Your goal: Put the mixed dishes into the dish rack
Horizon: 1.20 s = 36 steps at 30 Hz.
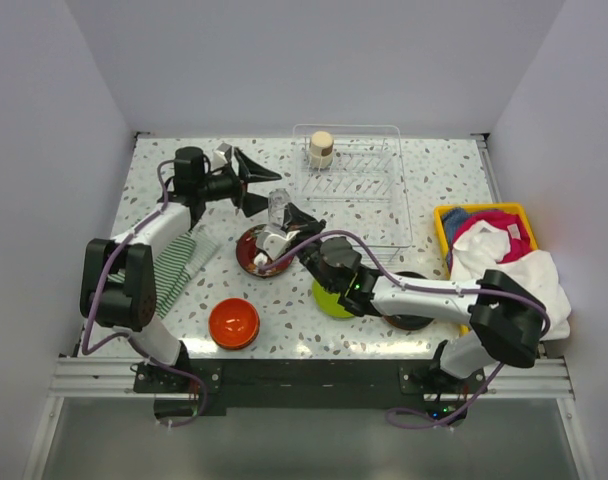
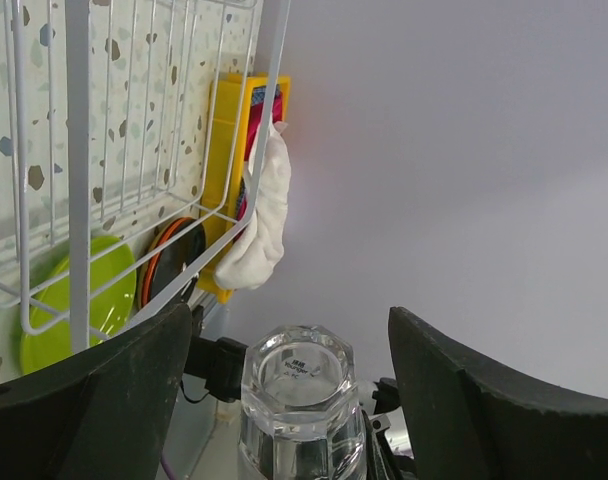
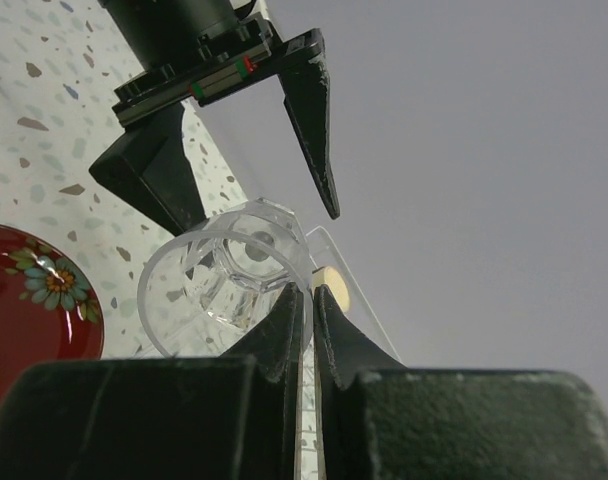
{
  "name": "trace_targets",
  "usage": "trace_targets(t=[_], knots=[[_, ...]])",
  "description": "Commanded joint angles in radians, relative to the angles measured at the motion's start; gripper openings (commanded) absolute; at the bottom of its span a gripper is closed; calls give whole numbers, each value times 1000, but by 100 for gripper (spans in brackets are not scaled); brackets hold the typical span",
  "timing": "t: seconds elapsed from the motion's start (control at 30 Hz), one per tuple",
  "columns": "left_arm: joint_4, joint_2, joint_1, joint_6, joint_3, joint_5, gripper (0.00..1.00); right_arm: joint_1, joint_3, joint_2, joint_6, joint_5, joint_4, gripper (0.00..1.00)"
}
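Found nearest the right wrist lens the right gripper (image 3: 306, 300), pinched together on the rim wall of a clear faceted glass (image 3: 229, 265). Saw that glass held off the table (image 1: 434, 165), above the gap between the dark red plate (image 1: 246, 258) and the left edge of the dish rack (image 1: 402, 205), with its mouth toward the right wrist and its base toward the left arm. Noted the left gripper (image 2: 289, 318) spread wide, one finger on either side of the glass body, neither pad touching it as far as visible.

Judged the step in hand to be an arm-to-arm handover of the glass, ahead of loading it. Judged the next move to call for the left fingers to close squarely on the faceted body below the rim. Considered release by the right pinch safe only once that grip is firm, since smooth glass could slip.

Counted one beige cup (image 1: 321, 148) in the rack's far left corner. Counted outside the rack the orange bowl (image 1: 233, 322), the lime green plate (image 1: 327, 302) and the dark red plate.

Detected small embossed lettering on the glass base in the left wrist view, too small to read. Noted red and green marks on the left gripper body, without legible text. Found no brand or label elsewhere.
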Motion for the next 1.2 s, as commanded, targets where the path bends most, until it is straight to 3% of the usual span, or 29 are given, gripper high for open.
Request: trace_targets(t=[0.0,0.27,0.77,1.17], knots=[[-35,-54,-9,22,12,28,80,2,66,9,21,26,-8,0],[-78,-70,-9,50,9,36,72,-1,74,32,21,21,-19,0],[-112,-74,-9,89,-1,16,79,-30,132,58,7,24,-2,0],[-93,-76,-9,76,-4,27,78,-32,160,86,9,21,-15,0]])
